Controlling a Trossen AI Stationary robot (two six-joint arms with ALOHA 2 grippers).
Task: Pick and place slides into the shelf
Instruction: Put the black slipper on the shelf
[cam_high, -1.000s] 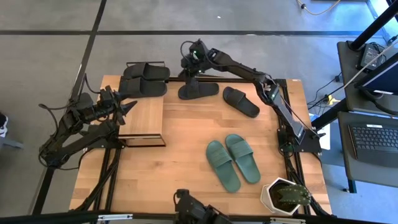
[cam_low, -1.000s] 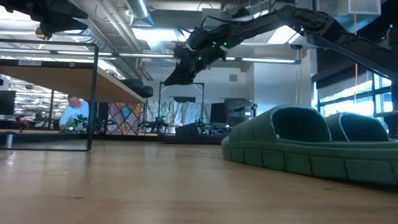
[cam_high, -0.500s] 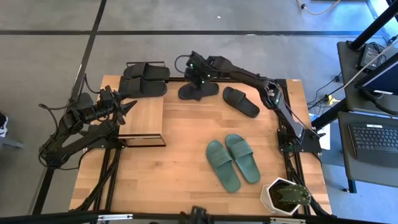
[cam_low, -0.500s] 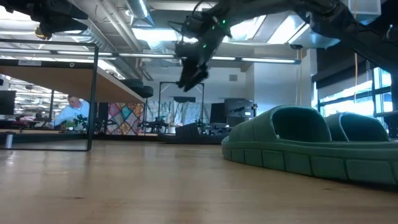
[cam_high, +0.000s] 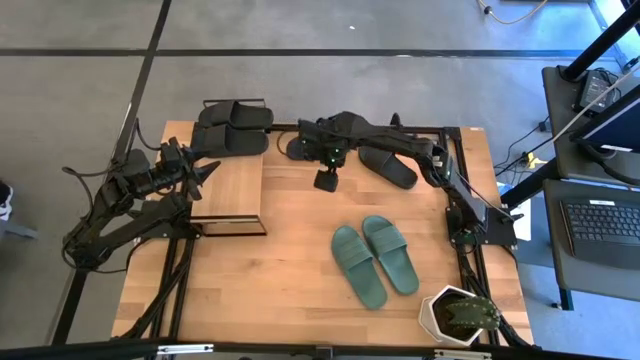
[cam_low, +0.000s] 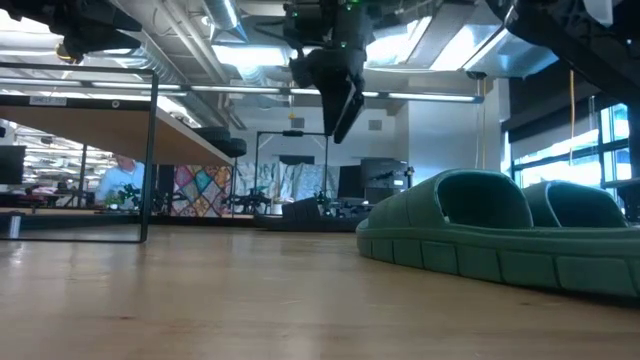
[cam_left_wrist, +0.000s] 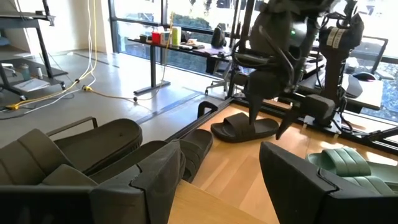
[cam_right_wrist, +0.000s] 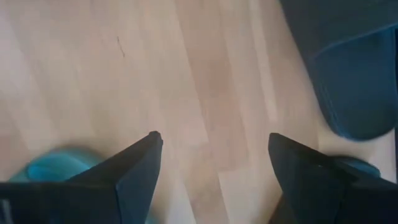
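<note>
Two black slides (cam_high: 235, 128) lie side by side at the far end of the shelf (cam_high: 232, 185); the left wrist view shows the same slides (cam_left_wrist: 93, 146). Another black slide (cam_high: 300, 148) rests sole-down by the table's far edge, half under my right arm, and a second one (cam_high: 388, 165) lies to its right. The teal pair (cam_high: 375, 258) lies sole-down near the table's middle right. My right gripper (cam_high: 325, 182) hangs open over bare wood, pointing down, nothing between its fingers (cam_right_wrist: 214, 140). My left gripper (cam_high: 210, 170) waits open at the shelf's left side.
A white pot with a green plant (cam_high: 458, 315) stands at the near right corner. The bare tabletop (cam_high: 290, 270) stretches between the shelf and the teal pair. The low view looks past the teal slides (cam_low: 480, 235) to the shelf's thin black frame (cam_low: 152, 150).
My right gripper has swung from above the black slide at the far edge toward the table's middle and near side, tipping from a slant to point straight down. The black slide it left stays on the table by the far edge.
</note>
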